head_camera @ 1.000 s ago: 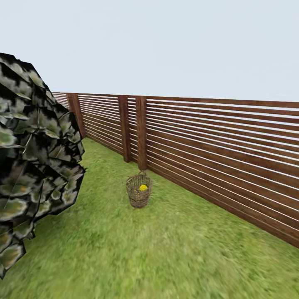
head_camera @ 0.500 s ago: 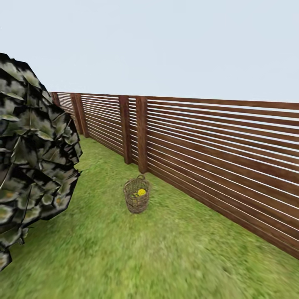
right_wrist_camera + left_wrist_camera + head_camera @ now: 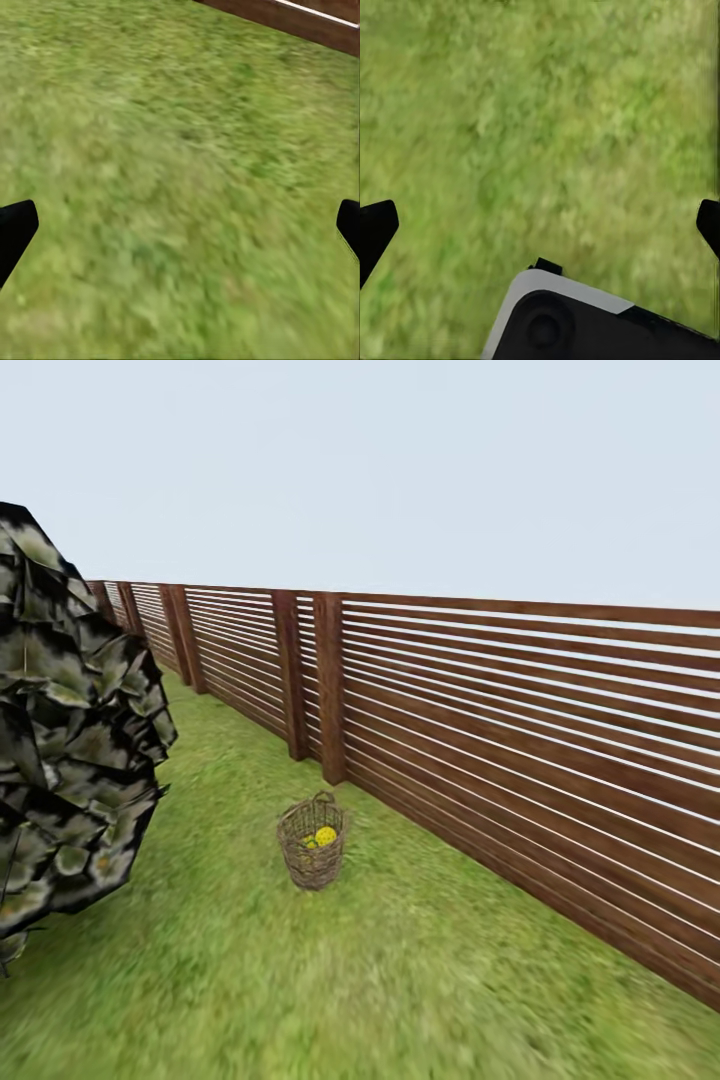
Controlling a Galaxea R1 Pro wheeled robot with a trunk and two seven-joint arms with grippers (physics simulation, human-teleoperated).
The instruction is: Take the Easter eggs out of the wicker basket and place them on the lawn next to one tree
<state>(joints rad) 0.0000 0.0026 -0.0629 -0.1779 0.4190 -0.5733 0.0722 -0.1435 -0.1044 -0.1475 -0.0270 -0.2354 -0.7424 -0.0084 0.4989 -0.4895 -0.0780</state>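
The brown wicker basket (image 3: 312, 847) stands upright on the lawn (image 3: 400, 980) a few steps ahead in the head view, close to the fence. Yellow Easter eggs (image 3: 324, 836) show inside it; I cannot tell how many. No tree trunk is in view. In the left wrist view my left gripper (image 3: 540, 225) hangs open over bare grass, its dark fingertips (image 3: 375, 229) far apart at the picture's edges. My right gripper (image 3: 180, 225) is likewise open over grass, with one fingertip (image 3: 16, 225) at each side and nothing between them.
A brown slatted wooden fence (image 3: 520, 740) runs along the right and back, with posts (image 3: 328, 690) just behind the basket. A large dark leafy bush (image 3: 70, 740) stands at the left. The fence's foot (image 3: 300, 15) shows in the right wrist view.
The whole view has shifted: the camera has moved forward and turned a little right. The basket now sits lower and further left in the picture, and the bush has slid leftwards.
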